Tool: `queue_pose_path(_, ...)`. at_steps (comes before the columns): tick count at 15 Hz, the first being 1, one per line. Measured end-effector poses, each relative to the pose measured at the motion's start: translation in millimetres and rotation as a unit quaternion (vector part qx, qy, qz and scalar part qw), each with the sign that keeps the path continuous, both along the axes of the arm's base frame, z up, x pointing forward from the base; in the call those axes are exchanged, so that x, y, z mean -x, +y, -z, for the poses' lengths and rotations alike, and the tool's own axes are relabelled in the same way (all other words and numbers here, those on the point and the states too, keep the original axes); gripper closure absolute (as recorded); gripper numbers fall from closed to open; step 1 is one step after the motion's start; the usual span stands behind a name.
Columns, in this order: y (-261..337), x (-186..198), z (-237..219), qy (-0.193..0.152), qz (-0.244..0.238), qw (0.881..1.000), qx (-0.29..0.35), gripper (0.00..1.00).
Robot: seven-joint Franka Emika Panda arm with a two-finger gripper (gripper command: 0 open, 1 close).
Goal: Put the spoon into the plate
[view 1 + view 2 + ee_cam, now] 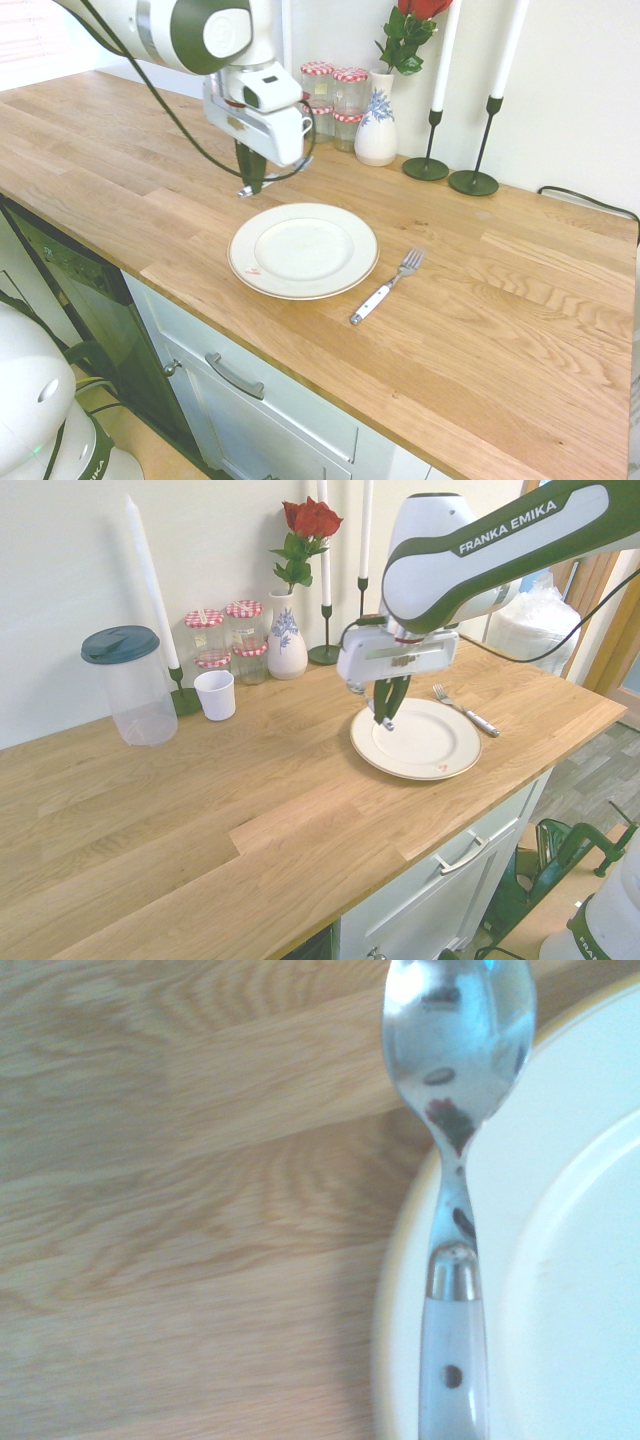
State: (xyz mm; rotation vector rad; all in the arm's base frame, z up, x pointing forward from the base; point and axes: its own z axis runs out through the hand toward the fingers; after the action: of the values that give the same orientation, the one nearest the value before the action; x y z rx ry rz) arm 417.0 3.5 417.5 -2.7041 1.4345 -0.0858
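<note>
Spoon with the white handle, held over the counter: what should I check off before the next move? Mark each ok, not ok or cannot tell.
1. White-handled metal spoon gripped by the white and dark two-finger gripper: ok.
2. Spoon raised off the light wooden counter: ok.
3. Round cream-white plate bare, ready to receive it: ok.
4. White-handled metal fork beside the plate, not on it: ok.
5. Whole spoon over the plate: not ok; in the wrist view its bowl reaches past the rim.
6. Grip firm enough not to slip: cannot tell.
</note>
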Motion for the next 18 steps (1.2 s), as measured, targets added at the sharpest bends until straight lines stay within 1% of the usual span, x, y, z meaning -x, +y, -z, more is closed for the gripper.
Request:
queue_pose_path(2, -33, 3, 4, 0.002, -0.057, 0.998, 0.019, 1.00)
queue_pose_path(4, -51, 5, 7, 0.006, -0.089, 0.996, 0.027, 1.00)
queue_pose_path(9, -89, 1, 37, 0.022, -0.090, 0.995, 0.030, 1.00)
queue_pose_path(14, -95, -9, 65, 0.031, -0.102, 0.993, 0.041, 1.00)
queue_pose_path(18, -100, -5, 74, 0.042, -0.103, 0.993, 0.044, 1.00)
